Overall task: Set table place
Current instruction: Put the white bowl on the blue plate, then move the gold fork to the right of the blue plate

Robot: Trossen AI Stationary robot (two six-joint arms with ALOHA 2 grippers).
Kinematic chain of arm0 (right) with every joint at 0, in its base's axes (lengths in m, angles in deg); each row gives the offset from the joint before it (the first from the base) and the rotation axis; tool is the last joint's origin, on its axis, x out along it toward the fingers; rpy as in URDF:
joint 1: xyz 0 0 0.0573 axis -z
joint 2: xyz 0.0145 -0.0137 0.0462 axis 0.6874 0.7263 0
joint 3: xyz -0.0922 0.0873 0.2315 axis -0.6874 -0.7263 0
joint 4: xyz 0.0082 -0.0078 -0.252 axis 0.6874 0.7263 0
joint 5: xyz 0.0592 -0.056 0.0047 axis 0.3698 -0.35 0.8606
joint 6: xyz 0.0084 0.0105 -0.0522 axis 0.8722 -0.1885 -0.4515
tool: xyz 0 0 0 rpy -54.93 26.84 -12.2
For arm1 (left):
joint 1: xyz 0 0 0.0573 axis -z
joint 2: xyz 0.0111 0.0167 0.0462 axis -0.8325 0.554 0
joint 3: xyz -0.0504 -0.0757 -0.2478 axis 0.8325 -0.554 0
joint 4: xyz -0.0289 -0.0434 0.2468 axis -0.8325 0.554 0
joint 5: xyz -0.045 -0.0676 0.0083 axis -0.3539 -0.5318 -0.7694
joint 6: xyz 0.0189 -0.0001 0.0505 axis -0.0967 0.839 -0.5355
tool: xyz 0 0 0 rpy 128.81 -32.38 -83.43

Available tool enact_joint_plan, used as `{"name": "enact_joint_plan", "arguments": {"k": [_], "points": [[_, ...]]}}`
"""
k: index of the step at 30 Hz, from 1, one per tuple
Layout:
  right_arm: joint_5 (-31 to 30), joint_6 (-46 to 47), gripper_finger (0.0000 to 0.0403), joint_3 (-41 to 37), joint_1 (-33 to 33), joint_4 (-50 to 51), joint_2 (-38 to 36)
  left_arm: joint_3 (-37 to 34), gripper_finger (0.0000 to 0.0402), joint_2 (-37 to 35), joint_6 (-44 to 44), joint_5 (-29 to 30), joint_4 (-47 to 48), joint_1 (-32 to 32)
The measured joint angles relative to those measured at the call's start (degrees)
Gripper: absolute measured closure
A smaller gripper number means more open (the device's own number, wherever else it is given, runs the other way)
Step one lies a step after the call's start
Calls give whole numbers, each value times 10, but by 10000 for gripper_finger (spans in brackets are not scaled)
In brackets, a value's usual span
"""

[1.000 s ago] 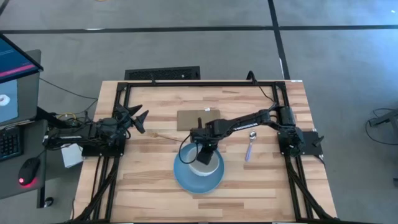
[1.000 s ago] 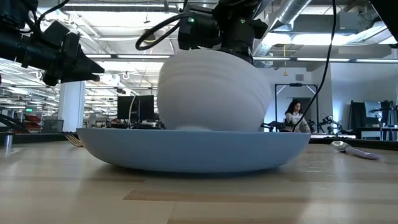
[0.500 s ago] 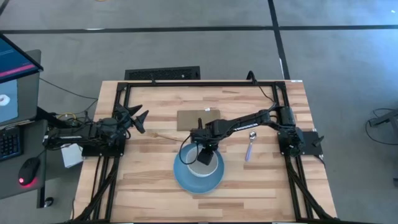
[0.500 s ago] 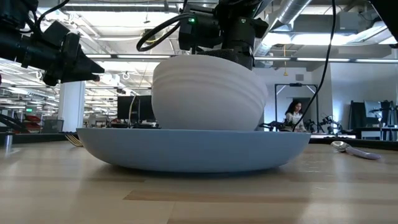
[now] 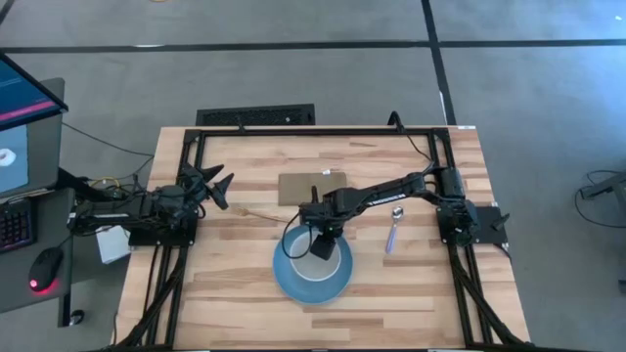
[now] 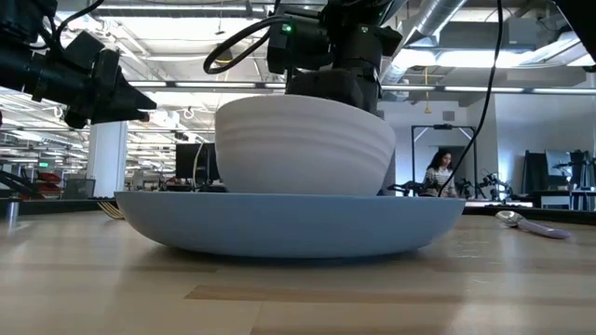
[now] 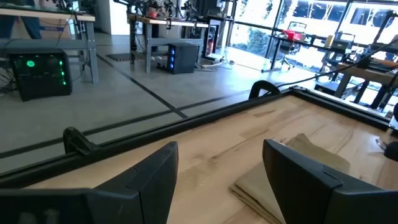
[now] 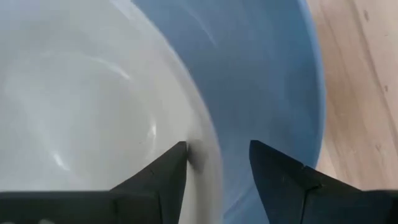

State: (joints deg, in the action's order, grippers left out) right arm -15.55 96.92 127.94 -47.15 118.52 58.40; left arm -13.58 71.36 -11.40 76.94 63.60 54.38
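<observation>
The white bowl (image 5: 331,261) (image 6: 303,144) sits level on its base in the round blue plate (image 5: 291,282) (image 6: 289,223) at the table's middle, toward the near edge. My right gripper (image 5: 321,244) (image 8: 216,155) hangs over the bowl's far rim, open, one finger inside and one outside. The lilac-handled spoon (image 5: 392,231) (image 6: 527,222) lies on the wood to the plate's right. The thin gold fork (image 5: 260,214) lies left of the plate, farther back. My left gripper (image 5: 219,186) (image 7: 221,177) waits open at the table's left edge. My right gripper comes from above, pointing down, and straddles the bowl's rim (image 8: 202,148). The inner finger (image 8: 174,163) lies against the rim's inside. The outer finger (image 8: 267,163) stands clear of it, with blue plate showing between. The bowl rests on the plate.
A flat brown rectangle (image 5: 309,188) (image 7: 298,171) lies on the table's far middle, just behind the right arm. A black metal frame (image 5: 323,130) edges the table (image 5: 235,284). Bare wood lies on both sides of the plate. A person (image 6: 440,172) sits far off in the room.
The bowl, tilted a second ago with its underside showing toward the near edge, has come down and levelled; it now stands flat in the plate. My right gripper has opened wider.
</observation>
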Motion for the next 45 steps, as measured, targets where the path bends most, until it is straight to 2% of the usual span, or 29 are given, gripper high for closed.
{"name": "enact_joint_plan", "arguments": {"k": [10,40,45], "points": [[2,-1,173,0,0,0,-1,0,178,0,1,0,0,0],[19,3,172,0,5,12,-1,0,178,0,-2,0,0,0],[24,-8,172,33,5,29,-1,0,178,0,-2,0,0,0]]}}
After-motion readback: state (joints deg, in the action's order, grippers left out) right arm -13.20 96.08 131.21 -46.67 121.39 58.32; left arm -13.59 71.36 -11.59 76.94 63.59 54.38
